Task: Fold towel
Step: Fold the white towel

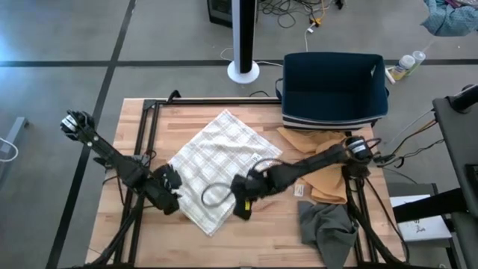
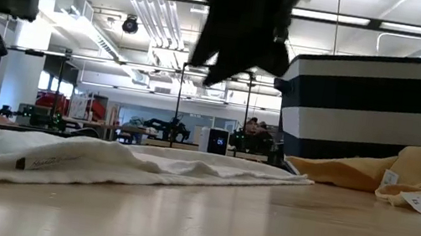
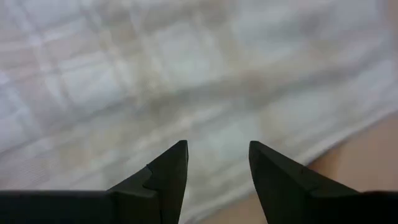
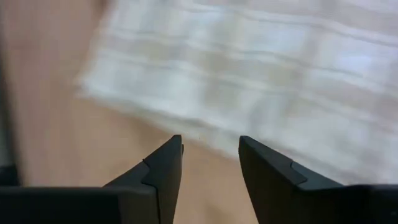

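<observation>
- On the wooden bench point(image 1: 224, 243), seen from above: pale slatted top carrying every item below.
- Towel point(image 1: 220, 161): white with a faint checked weave, spread flat near the middle of the bench and turned so its corners point like a diamond; the near corner lies between the two pincers. From the low view it lies flat with shallow wrinkles and a small label at its near edge.
- Striped bin point(image 1: 334, 90): dark blue with pale bands, at the far right of the bench.
- Tan cloth point(image 1: 325, 179): crumpled just in front of the bin, right of the towel.
- Grey cloth point(image 1: 325, 228): bunched at the near right corner.
- Left pincer point(image 3: 217, 165): fingers parted, nothing between them, over the towel's left edge.
- Right pincer point(image 4: 210, 158): fingers parted, empty, above the towel's near right edge where it meets bare wood.
</observation>
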`<action>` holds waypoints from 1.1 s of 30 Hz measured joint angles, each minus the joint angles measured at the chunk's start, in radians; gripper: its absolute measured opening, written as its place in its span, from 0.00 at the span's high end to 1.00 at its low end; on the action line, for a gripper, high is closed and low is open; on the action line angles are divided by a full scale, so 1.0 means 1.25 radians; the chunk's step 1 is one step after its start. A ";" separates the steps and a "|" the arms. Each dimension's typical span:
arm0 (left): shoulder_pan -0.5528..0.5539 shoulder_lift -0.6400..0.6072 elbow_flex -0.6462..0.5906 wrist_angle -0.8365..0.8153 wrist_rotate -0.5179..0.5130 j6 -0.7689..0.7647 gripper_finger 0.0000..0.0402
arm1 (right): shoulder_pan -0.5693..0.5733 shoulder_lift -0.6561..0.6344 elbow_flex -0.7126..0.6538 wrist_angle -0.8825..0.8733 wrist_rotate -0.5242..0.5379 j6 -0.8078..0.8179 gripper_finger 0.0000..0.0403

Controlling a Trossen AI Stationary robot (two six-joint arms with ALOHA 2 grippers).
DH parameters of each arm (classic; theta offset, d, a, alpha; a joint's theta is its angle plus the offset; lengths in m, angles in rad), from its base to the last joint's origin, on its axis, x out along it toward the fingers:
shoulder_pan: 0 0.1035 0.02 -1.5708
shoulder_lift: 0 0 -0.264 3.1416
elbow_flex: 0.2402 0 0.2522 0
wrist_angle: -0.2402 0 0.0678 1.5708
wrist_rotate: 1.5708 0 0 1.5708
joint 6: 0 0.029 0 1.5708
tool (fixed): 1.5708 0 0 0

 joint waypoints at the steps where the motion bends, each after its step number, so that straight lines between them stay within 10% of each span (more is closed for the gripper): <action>1: -0.001 0.001 -0.003 0.032 -0.015 -0.017 0.59 | -0.016 0.003 -0.012 0.002 0.001 -0.015 0.62; 10: -0.004 0.207 -0.042 0.435 -0.063 -0.072 0.59 | -0.061 0.074 -0.146 0.191 0.013 -0.089 0.67; 17: -0.005 0.378 -0.049 0.498 -0.020 -0.047 0.59 | 0.015 0.074 -0.180 0.216 0.003 0.037 0.70; 26: 0.100 0.223 -0.052 0.281 0.110 0.287 0.59 | 0.069 -0.018 -0.114 0.151 0.020 0.067 0.67; 33: 0.089 0.066 -0.012 0.161 0.158 0.301 0.59 | 0.093 -0.076 -0.143 0.068 0.048 -0.133 0.64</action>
